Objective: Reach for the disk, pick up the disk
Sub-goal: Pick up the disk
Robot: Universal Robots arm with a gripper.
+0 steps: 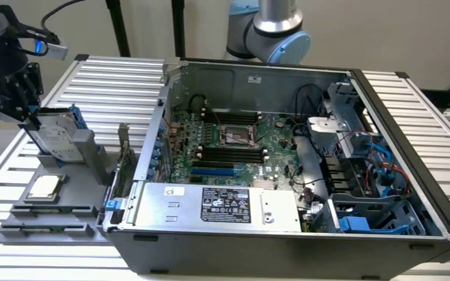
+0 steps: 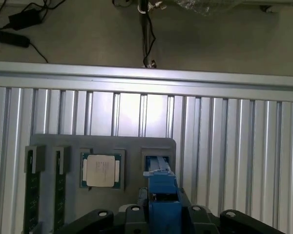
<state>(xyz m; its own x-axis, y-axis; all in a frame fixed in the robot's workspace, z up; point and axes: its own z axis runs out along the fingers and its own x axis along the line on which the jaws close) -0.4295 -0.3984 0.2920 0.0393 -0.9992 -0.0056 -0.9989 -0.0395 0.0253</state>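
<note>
The disk, a silver-grey drive with a white label in a blue carrier, stands on edge and tilted in a grey stand at the exterior view's left. My gripper comes down on its upper corner, with the fingers closed against both sides of the carrier. In the wrist view the blue carrier edge of the disk runs between the black fingers of my gripper, above the stand's slot.
A grey tray beside the stand holds a square silver chip and two memory sticks. An open computer case with a silver power supply box sits to the exterior view's right on the ribbed aluminium table.
</note>
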